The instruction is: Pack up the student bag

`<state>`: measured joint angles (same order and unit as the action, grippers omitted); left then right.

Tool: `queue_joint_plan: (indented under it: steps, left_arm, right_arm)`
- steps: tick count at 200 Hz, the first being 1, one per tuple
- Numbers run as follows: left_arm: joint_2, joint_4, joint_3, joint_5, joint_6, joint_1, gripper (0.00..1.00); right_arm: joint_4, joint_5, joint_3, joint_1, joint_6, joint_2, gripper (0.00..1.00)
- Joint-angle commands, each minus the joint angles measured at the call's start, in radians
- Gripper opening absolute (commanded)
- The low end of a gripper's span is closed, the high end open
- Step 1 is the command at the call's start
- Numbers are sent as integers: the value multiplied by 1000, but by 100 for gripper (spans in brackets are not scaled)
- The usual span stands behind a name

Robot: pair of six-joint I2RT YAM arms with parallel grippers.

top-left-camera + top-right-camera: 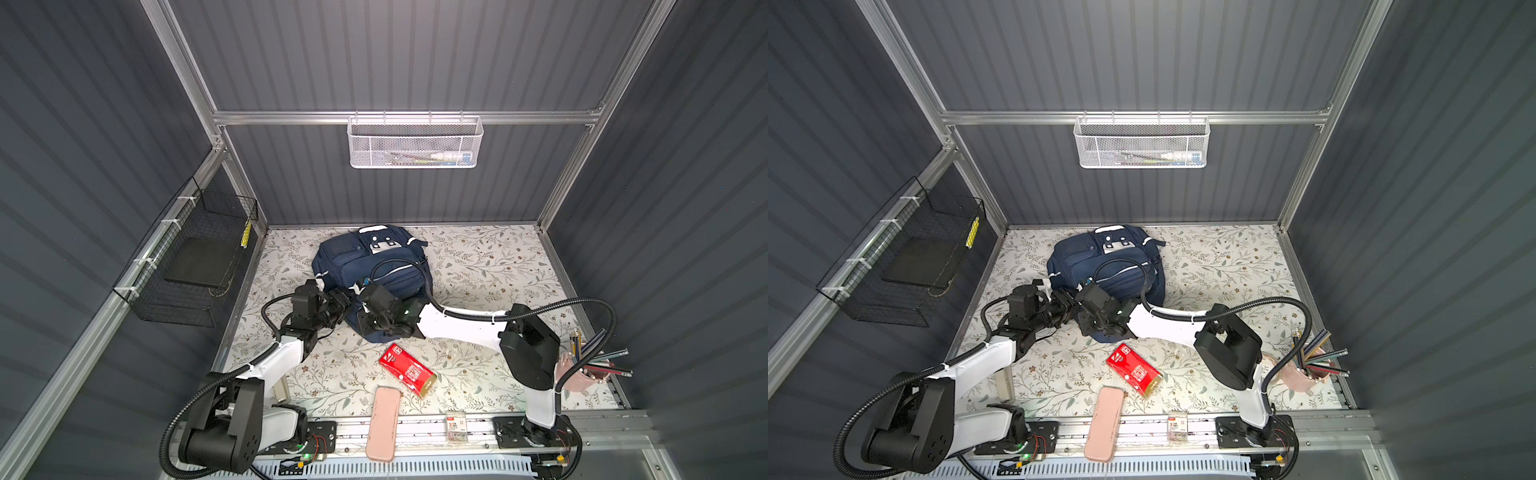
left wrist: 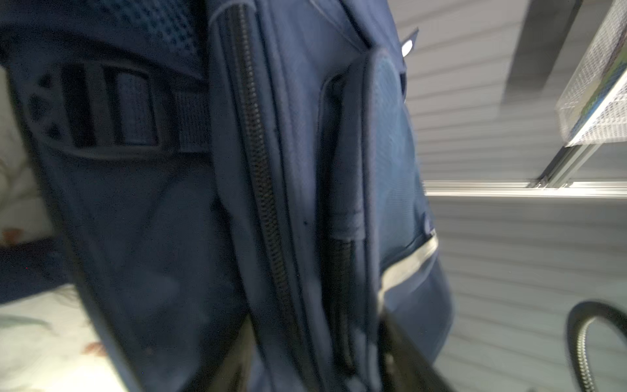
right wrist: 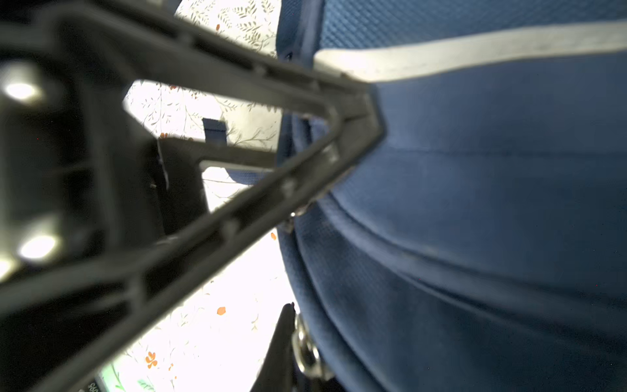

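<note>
**Navy fabric student bag [image 1: 365, 266], worked from its near end**

Bag lies rear-centre on the worktop [image 1: 498, 266], long axis from rear edge to front. White stripes [image 3: 475, 44], dotted patch [image 1: 384, 243], side zip [image 2: 258, 163] shut. Left pincer [image 1: 348, 300] at its front-left side, jaws half open, whether closing unclear. Right pincer [image 3: 368, 112] closed, tips against fabric. Bag stretches rearward from both.

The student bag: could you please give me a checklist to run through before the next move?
1. Right fingers closed on student bag fabric by its white stripe: ok.
2. Left fingers gripping: cannot tell; they flank the zip seam, blurred.
3. Zip open for packing: not ok; the teeth seen are shut.
4. Red box and pink case lying free in front of the bag: ok.
5. Right arm's cable clear of the bag: cannot tell; it loops over it.
</note>
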<state>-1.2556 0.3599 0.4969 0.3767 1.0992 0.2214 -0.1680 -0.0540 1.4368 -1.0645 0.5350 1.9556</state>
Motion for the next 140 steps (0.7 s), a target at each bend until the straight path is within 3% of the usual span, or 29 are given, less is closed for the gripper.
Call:
queue_joint_plan:
  steps: [1,32,55,74,110,140]
  left_arm:
    - [25,-77,23,-39,-48,4,0]
    - [70,-177,37,-21,-103,-38,0]
    - [79,-190,34,88,-112,-148,0]
    - [94,-245,55,116,-154,-214,0]
    - [87,-275,87,134,-177,-221,0]
    - [80,-294,106,126,-195,-225,0]
  right_arm:
    - [20,-25,-48,-19,1,-62,0]
    - [-11,-81,-209,55,-6,-166,0]
    - [-7,-84,-332,170,-51,-250,0]
    - [6,-72,-401,278,-90,-303,0]
    - [44,-57,-442,462,-143,-325,0]
    - [48,-53,-418,544,-168,-278,0]
